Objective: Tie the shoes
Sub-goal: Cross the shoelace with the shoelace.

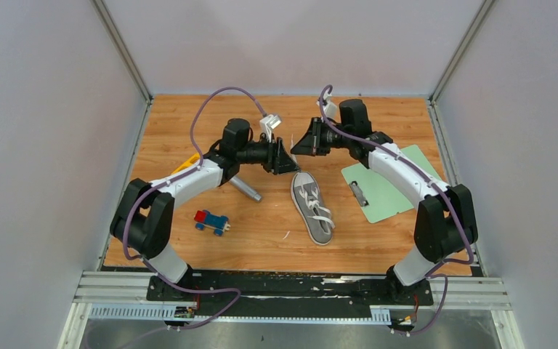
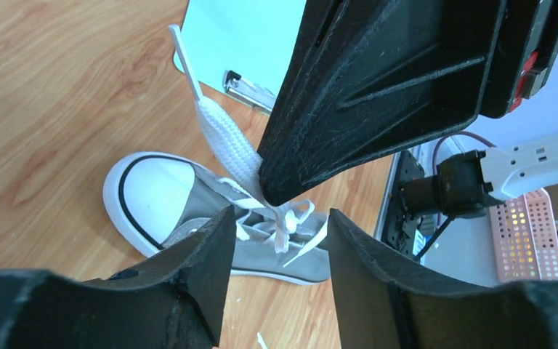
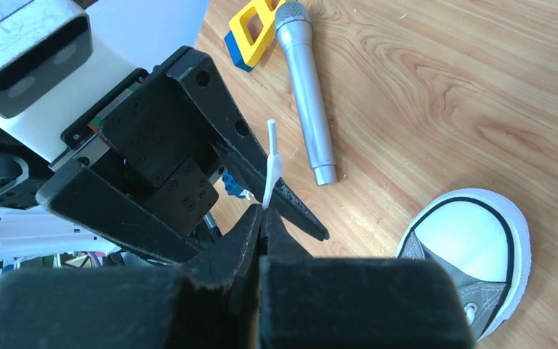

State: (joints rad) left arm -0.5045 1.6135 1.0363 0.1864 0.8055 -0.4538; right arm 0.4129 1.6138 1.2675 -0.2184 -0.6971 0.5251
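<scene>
While your right hand [image 3: 261,216] clamps one white lace [image 3: 272,166], your left hand [image 2: 279,222] is half open, holding nothing. You will find the grey sneaker [image 1: 312,207], toe cap white, untied on the desk [image 1: 261,240].

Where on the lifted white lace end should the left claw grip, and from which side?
Probably the flat stretch of the lace end sticking out beyond the shut right claw, approached from the left: it stands free of the shoe.
</scene>
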